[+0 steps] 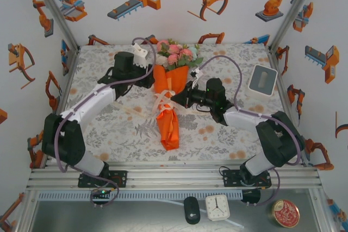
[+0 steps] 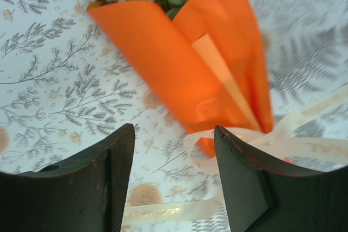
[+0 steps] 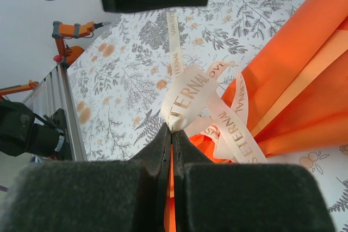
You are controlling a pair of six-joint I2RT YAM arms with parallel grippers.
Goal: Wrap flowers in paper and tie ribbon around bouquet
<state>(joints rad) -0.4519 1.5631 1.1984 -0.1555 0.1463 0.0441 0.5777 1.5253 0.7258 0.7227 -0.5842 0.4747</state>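
Two steps, one unfinished: at mid-tabletop (image 1: 109, 123) my right pincer (image 3: 172, 134) is clamped on the ribbon (image 3: 187, 99) looped round the bouquet (image 1: 168, 129), seemingly not yet knotted. My left pincer (image 2: 174, 134) hangs apart just left. Farther off, paper (image 2: 163, 63) already wraps the flowers (image 1: 175, 52).

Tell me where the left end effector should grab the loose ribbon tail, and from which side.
Take the ribbon tail lying flat on the table between the fingers of the open left end effector. Come straight down, pinching across its narrow width: it's thin and flat, so a sideways approach would likely just push it.
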